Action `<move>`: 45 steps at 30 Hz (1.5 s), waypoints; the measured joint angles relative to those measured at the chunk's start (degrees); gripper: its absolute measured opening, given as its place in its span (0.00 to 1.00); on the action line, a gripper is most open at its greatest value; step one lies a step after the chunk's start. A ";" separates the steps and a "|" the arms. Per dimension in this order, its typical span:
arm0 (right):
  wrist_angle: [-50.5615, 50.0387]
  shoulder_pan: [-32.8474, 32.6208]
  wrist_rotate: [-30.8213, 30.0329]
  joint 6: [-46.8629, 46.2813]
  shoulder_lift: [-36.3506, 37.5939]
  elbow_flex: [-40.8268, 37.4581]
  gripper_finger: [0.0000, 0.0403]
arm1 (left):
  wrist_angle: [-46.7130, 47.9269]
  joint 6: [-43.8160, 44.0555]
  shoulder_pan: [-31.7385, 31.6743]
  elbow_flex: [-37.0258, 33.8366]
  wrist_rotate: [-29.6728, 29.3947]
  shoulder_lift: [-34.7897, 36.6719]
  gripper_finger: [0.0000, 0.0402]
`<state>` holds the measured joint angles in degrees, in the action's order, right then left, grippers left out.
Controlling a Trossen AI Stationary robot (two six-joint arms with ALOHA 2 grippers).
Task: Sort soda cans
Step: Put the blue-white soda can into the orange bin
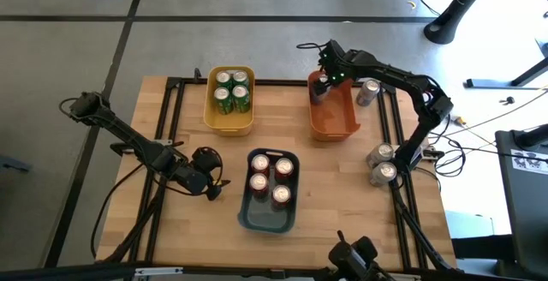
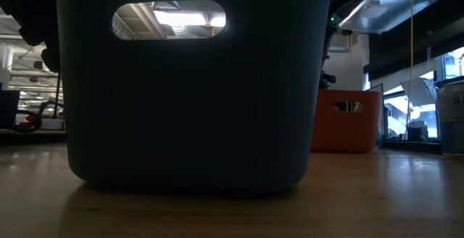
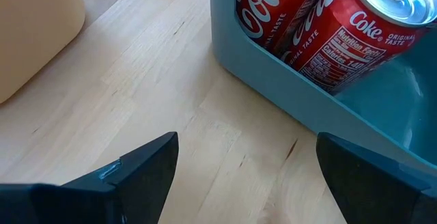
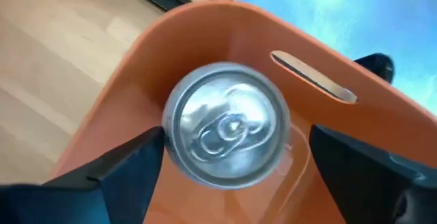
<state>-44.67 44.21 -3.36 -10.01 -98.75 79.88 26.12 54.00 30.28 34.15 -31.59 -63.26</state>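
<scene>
A silver-grey soda can (image 4: 229,125) stands upright in the far left corner of the orange bin (image 1: 338,118). My right gripper (image 1: 322,84) is above it, pointing steeply down and open, with one finger on each side of the can. Three more silver cans are on the table: one (image 1: 370,91) right of the orange bin, two (image 1: 383,163) near the right edge. Several green cans (image 1: 231,91) fill the yellow bin (image 1: 229,122). Several red cans (image 1: 271,178) stand in the blue-grey bin (image 1: 267,219). My left gripper (image 1: 205,176) waits open just left of that bin. My right gripper has one finger (image 4: 136,159) right beside the silver can's side wall (image 4: 167,138), and I cannot tell whether it touches. The other finger (image 4: 355,162) stands apart from the can, with orange bin floor showing between. The can stands upright on the bin's floor.
Black rails run along the table's left, right and far sides. The blue-grey bin (image 2: 188,85) fills most of the low view, with the orange bin (image 2: 346,118) behind it. Bare wood lies between the bins and along the near edge.
</scene>
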 joint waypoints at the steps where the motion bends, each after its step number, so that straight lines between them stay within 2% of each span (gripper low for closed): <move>1: -0.13 0.00 -0.01 0.02 0.75 0.00 0.89 | -0.01 0.00 0.00 0.00 0.00 0.00 0.83; 6: -3.95 0.07 -0.61 0.05 5.54 0.00 0.88 | -0.01 -0.50 0.00 0.00 0.00 0.00 0.83; 9: -7.81 0.07 -3.17 0.11 8.94 0.00 0.88 | -0.01 -0.71 0.00 0.00 0.00 0.00 0.83; 12: -12.05 0.09 -8.96 0.43 11.63 0.00 0.88 | 0.00 -1.55 0.00 0.00 0.00 0.00 0.83; 17: -19.29 0.13 -22.54 0.72 13.49 0.02 0.88 | 0.01 -1.66 0.00 0.00 0.00 0.00 0.83; 19: -21.13 0.78 -24.70 -0.57 13.47 0.00 0.88 | -0.01 -1.94 0.00 0.00 0.00 0.00 0.83; 26: -21.68 1.17 -21.75 -3.99 13.45 -0.92 0.88 | -0.01 -2.12 0.00 0.00 0.00 0.02 0.83; 29: -20.92 1.31 -22.76 -4.92 13.43 -2.31 0.88 | -0.01 -2.12 0.00 0.00 0.00 0.00 0.83; 39: -18.62 10.39 -15.87 -7.77 13.38 -6.51 0.88 | -0.02 -1.97 0.00 0.00 0.00 0.00 0.83; 45: -15.34 13.38 -13.85 -7.94 13.36 -7.76 0.88 | -0.03 -2.12 0.00 0.00 -0.03 0.02 0.83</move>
<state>-60.01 57.58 -17.21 -17.95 -85.38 72.12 26.09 51.88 30.28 34.15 -31.62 -63.24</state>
